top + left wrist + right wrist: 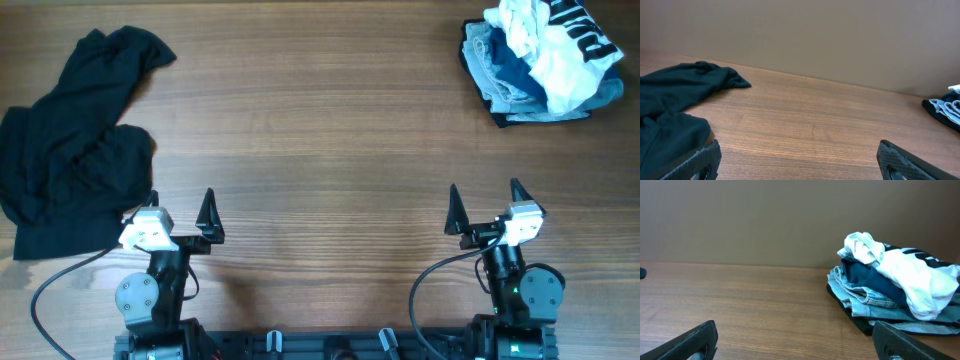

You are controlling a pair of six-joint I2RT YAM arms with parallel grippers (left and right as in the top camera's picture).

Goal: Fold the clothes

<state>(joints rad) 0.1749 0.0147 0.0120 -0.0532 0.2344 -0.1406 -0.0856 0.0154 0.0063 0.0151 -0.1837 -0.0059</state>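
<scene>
Two pairs of fingers sit near the front edge of a brown wood-grain surface [320,130], both spread wide and holding nothing. The left fingers [208,208] are released. One black tip stands out over bare wood, while the other lies at the near right edge of the large black garment of limp, soft fabric [75,150]. The left wrist view shows that tip [695,162] low in the corner with dark cloth [670,100] right behind it. Whether the tip touches the fabric cannot be told. The opposite tip [900,160] is over bare wood, and only the surface shows in the wide gap between the two.

The black garment lies crumpled at the far left of the surface. One rumpled part reaches up and away toward the back, and a broader mass is bunched nearer the left arm. Its folds are too dark to read in detail.

The right fingers [454,208] are just as wide apart, both tips over bare wood and touching nothing. From the right wrist, the two tips [692,340] frame an empty stretch of the surface.

Well apart from both arms, in the far right corner, rests a heap of white, black-lettered and light-blue denim clothes [540,60]. In the right wrist view the white piece [910,280] is draped on top.
</scene>
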